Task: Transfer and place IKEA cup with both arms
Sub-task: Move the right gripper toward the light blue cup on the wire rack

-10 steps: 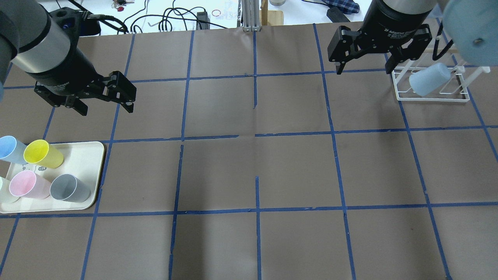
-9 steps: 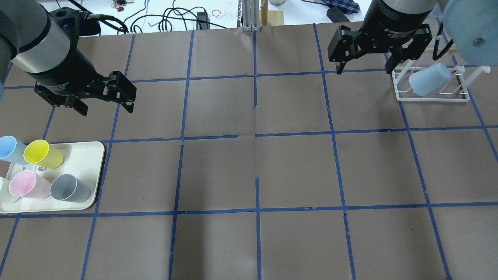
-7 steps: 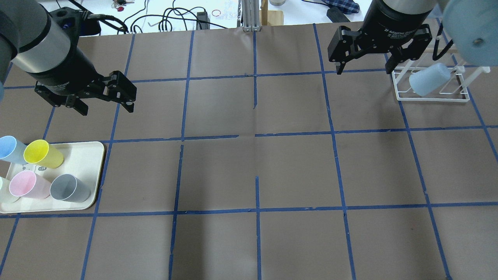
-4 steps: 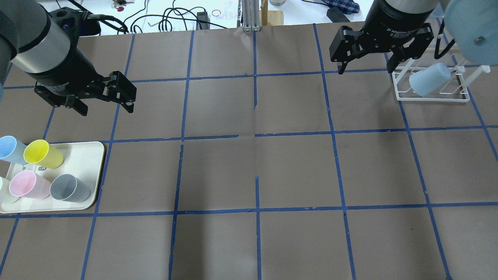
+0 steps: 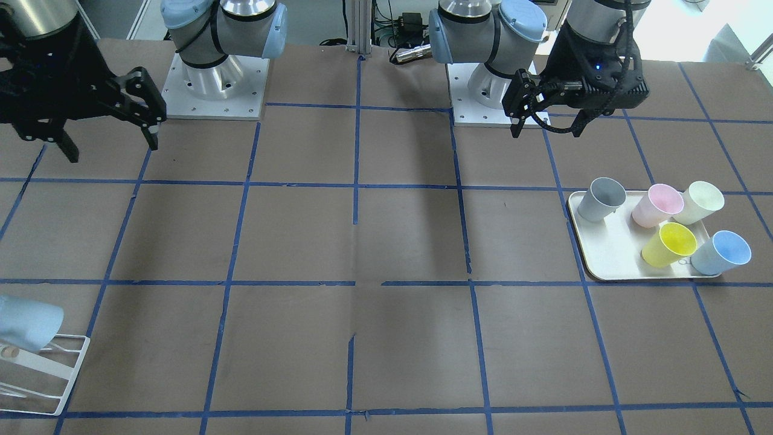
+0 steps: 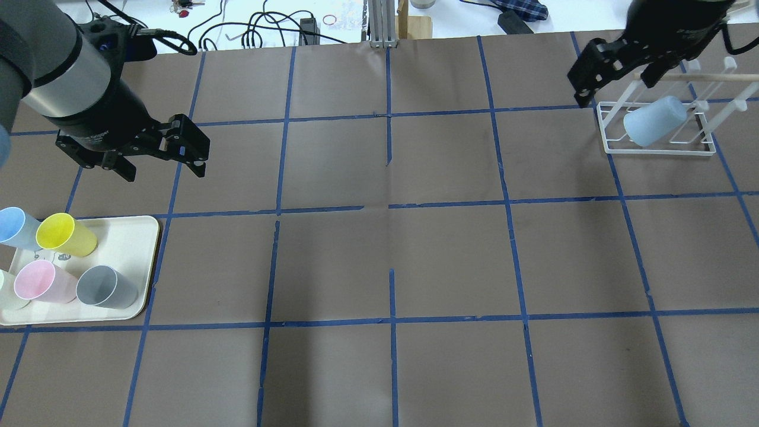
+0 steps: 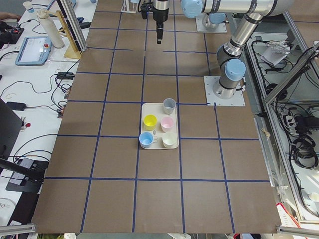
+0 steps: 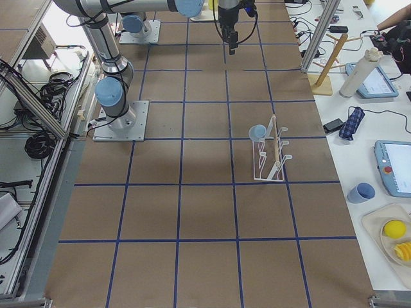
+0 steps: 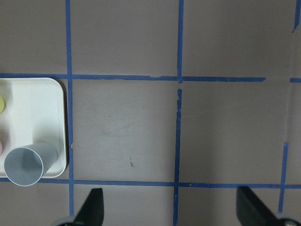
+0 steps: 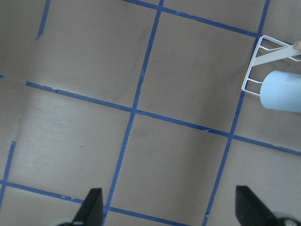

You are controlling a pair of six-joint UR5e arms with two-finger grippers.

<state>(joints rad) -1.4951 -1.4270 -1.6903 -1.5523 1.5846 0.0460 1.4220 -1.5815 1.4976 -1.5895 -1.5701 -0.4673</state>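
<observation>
- Standing upside down on the white wire rack [image 6: 658,153], the IKEA cup [image 6: 655,121] sits at the far right of the worktop [image 6: 385,261]. Its wider rim points down.
- The right tool [image 6: 616,83] hangs released just beside the rack's far left corner, gripping nothing. Its wrist camera shows both fingers spread wide over bare brown paper, with the cup at that view's right edge.
- The left tool [image 6: 163,169] is likewise released and empty. It hovers over the worktop just beyond the far right corner of the tray [image 6: 127,237].
- On the tray stand a second pale blue cup [image 6: 13,228], a yellow cup [image 6: 65,235], a pink cup [image 6: 41,281], a grey cup [image 6: 107,287] and a cream cup [image 5: 700,202]. All are upright with their mouths open.
- The grey cup shows at the lower left of the left wrist view, at the tray's corner.
- Blue tape lines divide the brown worktop into squares.
</observation>
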